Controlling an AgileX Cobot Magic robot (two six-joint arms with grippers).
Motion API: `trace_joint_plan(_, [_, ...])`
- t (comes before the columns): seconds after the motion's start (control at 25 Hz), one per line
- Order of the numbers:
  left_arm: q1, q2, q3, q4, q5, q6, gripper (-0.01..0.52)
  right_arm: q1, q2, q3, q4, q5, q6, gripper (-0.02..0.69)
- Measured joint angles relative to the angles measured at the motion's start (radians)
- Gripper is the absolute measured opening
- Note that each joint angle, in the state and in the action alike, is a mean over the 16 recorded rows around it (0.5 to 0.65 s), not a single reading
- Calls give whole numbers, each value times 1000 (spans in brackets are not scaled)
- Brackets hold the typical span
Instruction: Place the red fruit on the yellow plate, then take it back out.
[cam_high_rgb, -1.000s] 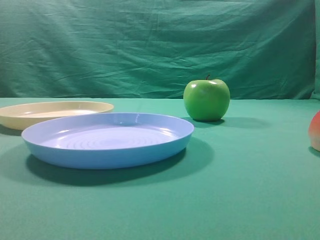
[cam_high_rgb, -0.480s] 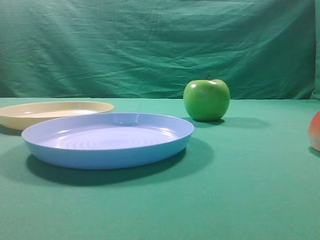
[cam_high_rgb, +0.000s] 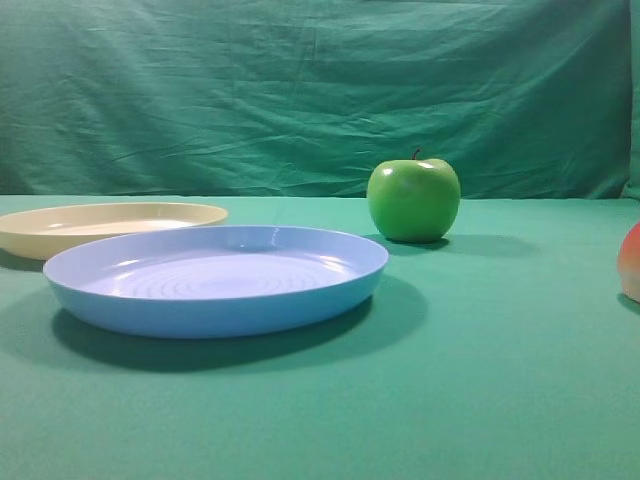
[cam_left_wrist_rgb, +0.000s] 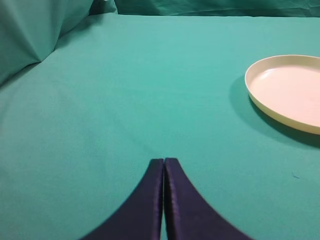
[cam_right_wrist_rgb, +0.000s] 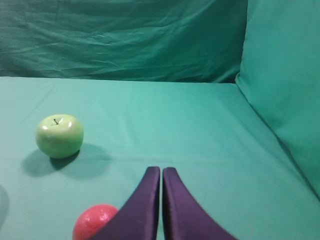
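Red fruit (cam_right_wrist_rgb: 94, 221) resting on the green bench (cam_high_rgb: 480, 380) near-left of the right gripper (cam_right_wrist_rgb: 161, 172), yellow plate (cam_high_rgb: 105, 226) far left; both grippers' fingers, left gripper (cam_left_wrist_rgb: 163, 162) included, pressed together, holding nothing.

i count two plates: one yellow plate (cam_high_rgb: 110, 224) and one light blue plate (cam_high_rgb: 215, 278). i count two fruits: one red fruit (cam_right_wrist_rgb: 95, 221) and one green apple (cam_high_rgb: 413, 199). i have two grippers, my left gripper (cam_left_wrist_rgb: 163, 162) and my right gripper (cam_right_wrist_rgb: 161, 171).
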Motion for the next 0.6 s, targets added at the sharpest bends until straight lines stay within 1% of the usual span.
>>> trace_joint_plan(0.28, [0,0,0,0,0,0,0,0,-13,107,8,-77,0,0])
trace_joint_plan(0.6, [0,0,0,0,0,0,0,0,-13,125,10,-55,0,0])
